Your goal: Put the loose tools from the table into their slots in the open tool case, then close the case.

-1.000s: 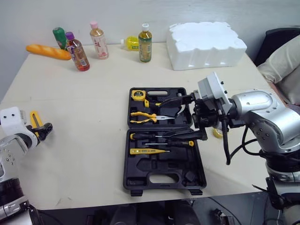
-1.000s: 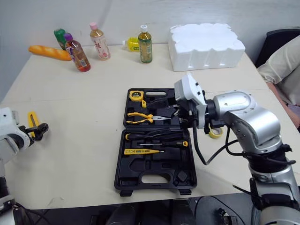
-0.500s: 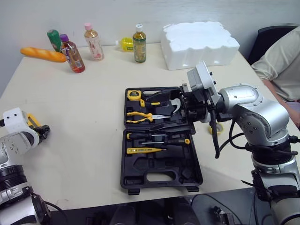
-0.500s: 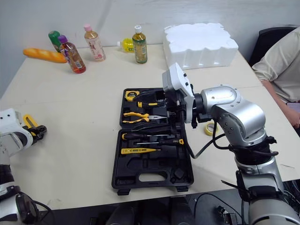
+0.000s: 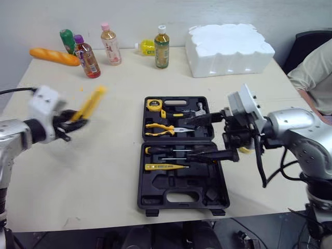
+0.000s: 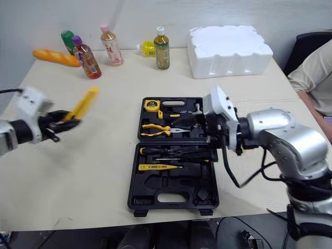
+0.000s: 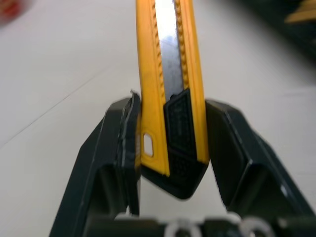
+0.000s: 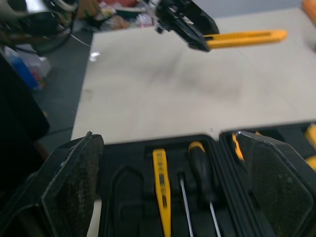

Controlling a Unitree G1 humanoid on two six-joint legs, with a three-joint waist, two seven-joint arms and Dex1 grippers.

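Two robot arms reach over a pale surface. The left tool is clamped on a yellow utility knife, gripping it by its black end, with one black finger pressed to each side. The knife is held over the left side of the surface, well apart from the case, its yellow body slanting toward the far edge.

An open black tool case lies near the front edge, about midway along it. Its far half holds a yellow tape measure and yellow-handled pliers. Its near half holds black screwdrivers and a yellow tester pen, with empty moulded slots nearer the front edge.

The right tool hangs over the right side of the case with its two fingers spread wide apart and nothing between them.

Several drink bottles and a bread loaf stand along the far edge toward the far left corner. A white foam block sits near the far right corner. A person's sleeve shows beyond the right edge.
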